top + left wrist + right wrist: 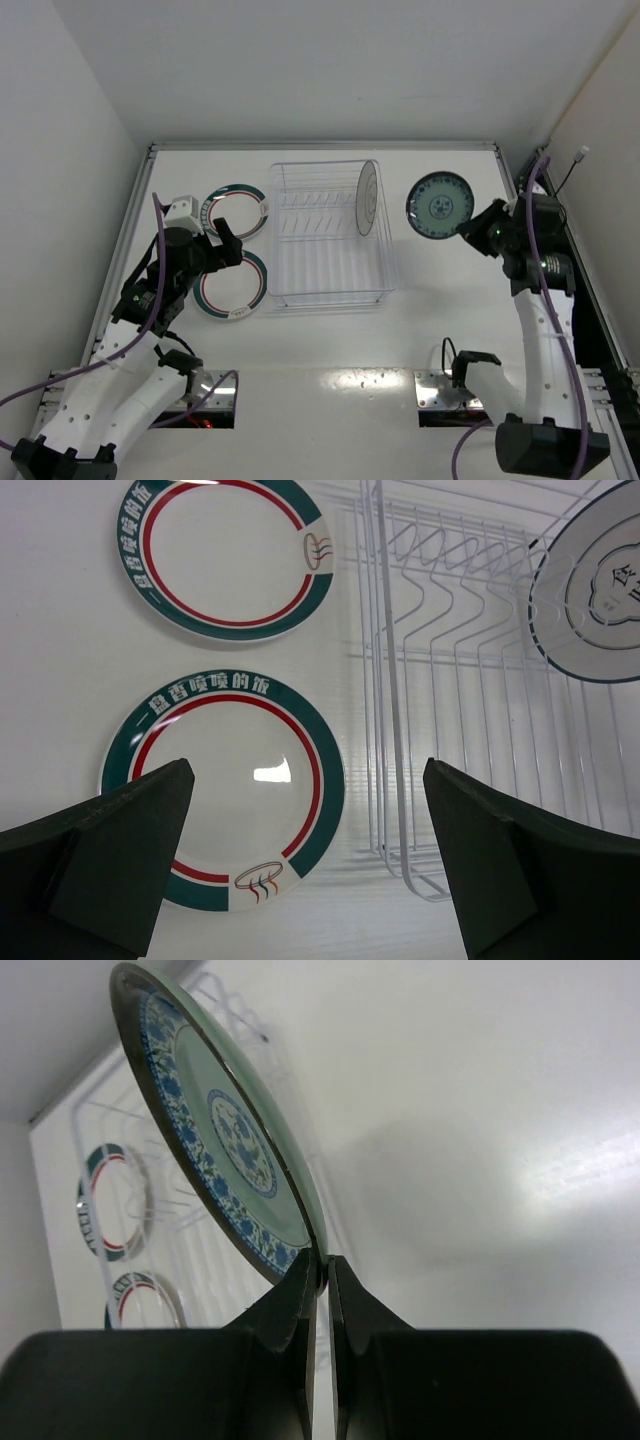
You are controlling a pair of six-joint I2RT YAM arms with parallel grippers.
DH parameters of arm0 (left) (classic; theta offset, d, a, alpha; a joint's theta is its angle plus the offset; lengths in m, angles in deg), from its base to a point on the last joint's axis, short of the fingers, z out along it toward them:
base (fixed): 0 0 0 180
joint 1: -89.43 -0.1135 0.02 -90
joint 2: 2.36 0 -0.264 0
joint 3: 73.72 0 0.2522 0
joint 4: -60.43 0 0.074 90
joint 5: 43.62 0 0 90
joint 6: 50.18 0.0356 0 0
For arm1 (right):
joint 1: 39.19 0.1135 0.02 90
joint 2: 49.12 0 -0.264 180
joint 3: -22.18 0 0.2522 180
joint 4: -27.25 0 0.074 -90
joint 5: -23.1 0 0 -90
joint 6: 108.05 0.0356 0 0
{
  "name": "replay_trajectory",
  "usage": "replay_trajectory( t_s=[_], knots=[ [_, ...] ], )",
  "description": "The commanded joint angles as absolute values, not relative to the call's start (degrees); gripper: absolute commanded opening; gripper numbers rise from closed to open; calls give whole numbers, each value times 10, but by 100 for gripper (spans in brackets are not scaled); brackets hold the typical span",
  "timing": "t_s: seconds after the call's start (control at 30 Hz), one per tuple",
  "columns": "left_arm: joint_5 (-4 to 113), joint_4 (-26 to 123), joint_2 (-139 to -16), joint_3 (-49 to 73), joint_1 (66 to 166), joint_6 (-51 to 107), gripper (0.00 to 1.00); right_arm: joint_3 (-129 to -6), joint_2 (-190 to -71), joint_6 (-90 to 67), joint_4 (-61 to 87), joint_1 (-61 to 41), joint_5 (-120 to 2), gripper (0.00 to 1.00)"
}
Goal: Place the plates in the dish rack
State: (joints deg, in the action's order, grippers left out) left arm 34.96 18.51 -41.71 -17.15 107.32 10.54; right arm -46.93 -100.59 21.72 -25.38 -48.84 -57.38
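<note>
The dish rack [330, 298] stands mid-table, with one white plate [367, 197] upright on edge at its right end. Two green-and-red-rimmed plates lie flat left of it, the far plate [237, 211] and the near plate [232, 285]. My left gripper [226, 246] hovers open above them; in the left wrist view its fingers straddle the near plate [225, 790] and the rack's side [392, 680]. My right gripper [322, 1260] is shut on the rim of the small teal patterned plate [230, 1140], holding it tilted in the air right of the rack [440, 207].
White walls close the table on the left, back and right. A metal rail [135, 215] runs along the left edge, and cables hang beside the right arm [545, 300]. The arm bases sit at the near edge.
</note>
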Motion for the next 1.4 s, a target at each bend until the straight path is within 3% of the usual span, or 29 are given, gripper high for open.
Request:
replay_trajectory(
  t_s=[0.0,0.17,0.37,0.63,1.0,1.37],
  knots=[
    [345,188,-409,-167,1067,100,100,-537,-1017,243,-247,-439,-641,0],
    [345,188,-409,-167,1067,100,100,-637,-1075,263,-278,-307,-772,0],
    [345,188,-415,-167,1067,100,100,-807,-1228,284,-384,-130,-1024,0],
    [345,188,-415,-167,1067,100,100,-976,-1388,324,-522,-34,-1191,0],
    [350,188,-415,-167,1067,100,100,-1255,-1613,298,-639,6,-1232,0],
    [350,188,-409,-167,1067,100,100,-1228,-1668,291,-627,11,-1260,0]
  ],
)
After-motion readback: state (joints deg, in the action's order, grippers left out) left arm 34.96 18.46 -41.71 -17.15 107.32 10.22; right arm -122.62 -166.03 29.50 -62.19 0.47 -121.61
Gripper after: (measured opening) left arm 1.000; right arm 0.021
